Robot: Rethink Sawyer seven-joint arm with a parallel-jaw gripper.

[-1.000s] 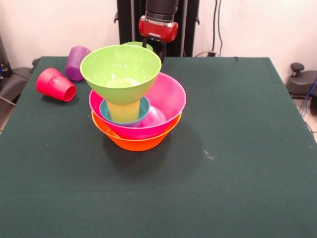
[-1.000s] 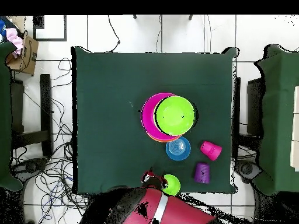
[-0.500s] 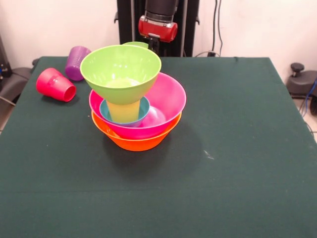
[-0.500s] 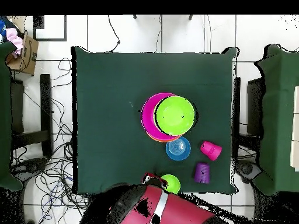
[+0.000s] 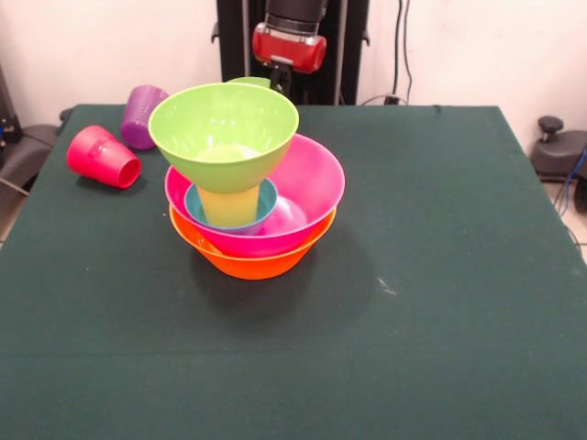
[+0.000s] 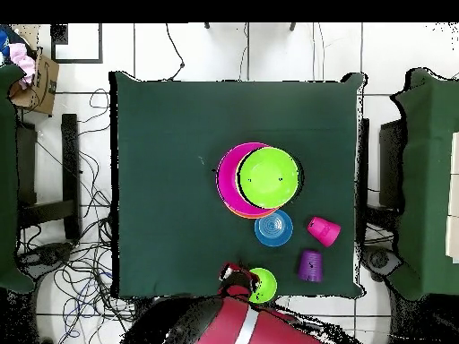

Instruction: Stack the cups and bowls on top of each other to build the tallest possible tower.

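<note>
jaws hidden; three cups (image 5: 104, 157), six visible bowls (image 5: 224, 128).

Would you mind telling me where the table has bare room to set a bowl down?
The near half in front of the tower is bare, and so is the whole side away from the red cup and purple cup. It is crowded from those cups to the small green bowl by the arm.

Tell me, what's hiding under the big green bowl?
Under the green bowl stands a yellow cup, inside a blue bowl within the pink bowl. The cup's top and the blue bowl's bottom are covered.
</note>
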